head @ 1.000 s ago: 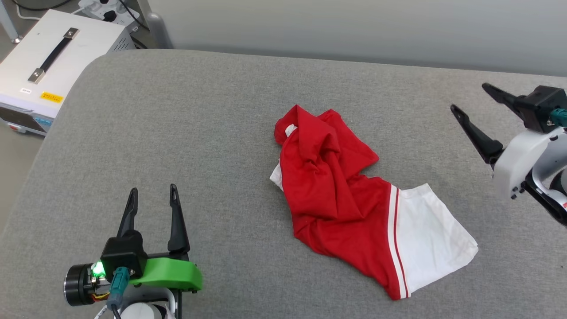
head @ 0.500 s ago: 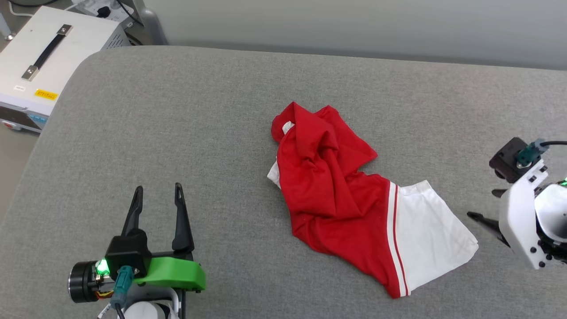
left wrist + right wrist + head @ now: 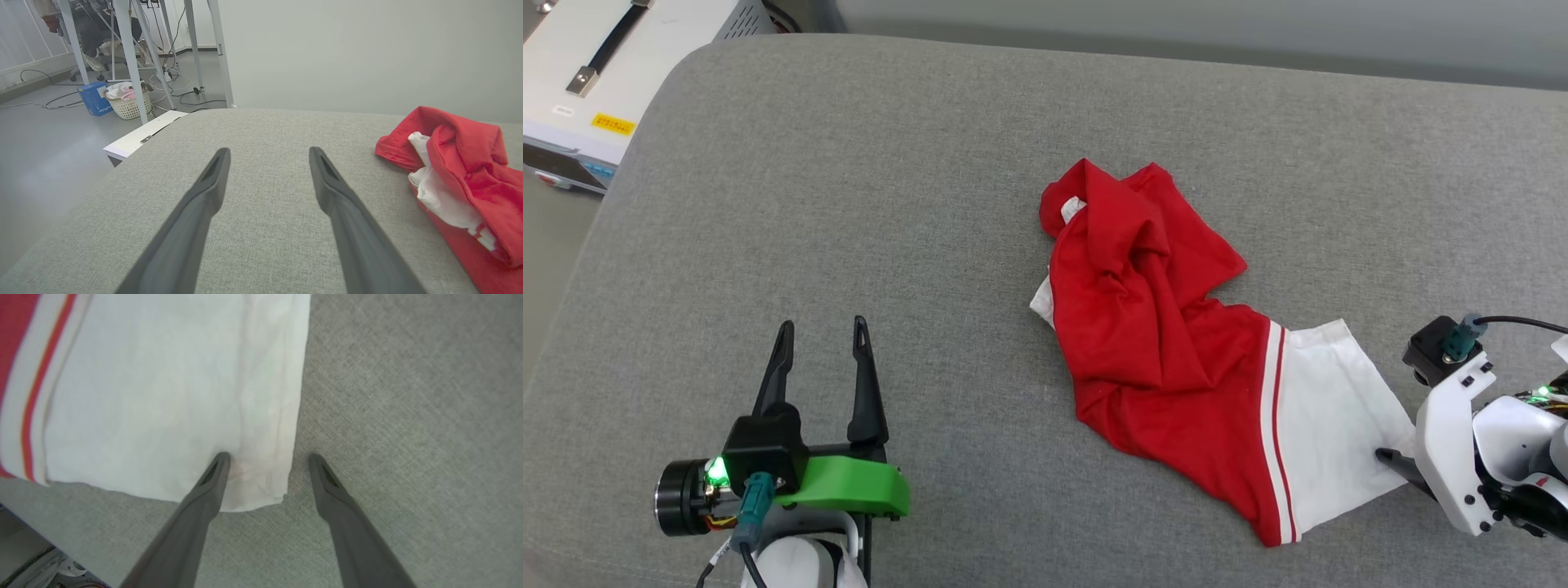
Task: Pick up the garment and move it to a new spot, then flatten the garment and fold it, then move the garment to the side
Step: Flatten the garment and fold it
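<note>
The garment [image 3: 1152, 327] lies crumpled on the grey padded surface [image 3: 849, 163], mostly red, with a flat white sleeve [image 3: 1331, 408] and red-and-white stripe trim at its near right. My right gripper [image 3: 1392, 461] points down at that sleeve's right corner. In the right wrist view this gripper [image 3: 268, 456] is open and straddles the sleeve's [image 3: 163, 396] edge, with one finger over the white cloth and the other over bare grey fabric. My left gripper [image 3: 822, 325] rests open at the lower left, well clear of the garment. In the left wrist view it [image 3: 268, 150] holds nothing, and the garment [image 3: 461, 163] lies to its right.
A white box with a black handle [image 3: 572, 73] stands off the surface's far left corner. A pale wall runs behind the far edge. On the floor beyond, the left wrist view shows a basket [image 3: 127, 105], a blue box [image 3: 94, 103] and table legs.
My right gripper has come down from a raised spot at the far right and turned onto the white sleeve's corner. The head camera has tilted down. The left gripper and the garment have stayed put.
</note>
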Robot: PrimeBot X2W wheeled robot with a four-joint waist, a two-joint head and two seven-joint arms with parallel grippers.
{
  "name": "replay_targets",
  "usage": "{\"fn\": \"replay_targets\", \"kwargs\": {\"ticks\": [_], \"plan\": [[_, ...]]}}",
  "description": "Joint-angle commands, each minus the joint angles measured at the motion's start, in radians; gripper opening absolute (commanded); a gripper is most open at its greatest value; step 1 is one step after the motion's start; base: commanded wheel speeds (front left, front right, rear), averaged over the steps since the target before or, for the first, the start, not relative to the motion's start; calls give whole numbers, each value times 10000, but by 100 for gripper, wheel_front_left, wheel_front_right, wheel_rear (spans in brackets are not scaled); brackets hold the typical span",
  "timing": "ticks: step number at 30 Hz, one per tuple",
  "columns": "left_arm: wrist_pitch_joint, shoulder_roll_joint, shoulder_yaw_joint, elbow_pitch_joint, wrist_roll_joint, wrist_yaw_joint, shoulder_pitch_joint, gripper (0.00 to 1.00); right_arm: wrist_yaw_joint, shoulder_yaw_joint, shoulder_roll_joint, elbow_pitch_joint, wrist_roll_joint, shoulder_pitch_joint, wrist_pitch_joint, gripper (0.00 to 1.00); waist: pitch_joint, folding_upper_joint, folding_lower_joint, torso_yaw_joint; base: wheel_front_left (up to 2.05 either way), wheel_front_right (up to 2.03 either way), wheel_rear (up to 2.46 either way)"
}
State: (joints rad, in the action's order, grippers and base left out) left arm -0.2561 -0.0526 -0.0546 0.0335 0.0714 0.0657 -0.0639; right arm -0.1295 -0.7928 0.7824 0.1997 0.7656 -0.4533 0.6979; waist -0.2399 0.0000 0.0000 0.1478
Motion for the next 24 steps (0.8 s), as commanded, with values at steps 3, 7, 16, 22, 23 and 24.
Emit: {"fn": "replay_targets", "kwargs": {"ticks": [3,7,16,22,23,24], "plan": [[-57,24,35,17,63,13,-128,100,-12,-607,-435,312,312,409,-328,55,-43,0,0,-25,0,0,0],[-57,24,79,75,37,16,-90,100,-12,-358,-421,482,397,-18,-1188,0,66,0,0,-148,0,0,0],[-57,24,105,109,-47,-59,-10,100,-12,1542,392,1302,753,-557,-2344,0,378,0,0,-211,0,0,0],[-57,24,159,93,-55,-97,4,100,-12,2773,750,2837,927,-64,-2477,0,292,0,0,-132,0,0,0],[-57,24,158,90,-53,-100,-4,100,-12,2892,760,3127,898,18,-2493,0,267,0,0,-116,0,0,0],[-57,24,159,86,-49,-96,-15,100,-12,2992,712,3471,882,126,-2487,0,242,0,0,-105,0,0,0]]}}
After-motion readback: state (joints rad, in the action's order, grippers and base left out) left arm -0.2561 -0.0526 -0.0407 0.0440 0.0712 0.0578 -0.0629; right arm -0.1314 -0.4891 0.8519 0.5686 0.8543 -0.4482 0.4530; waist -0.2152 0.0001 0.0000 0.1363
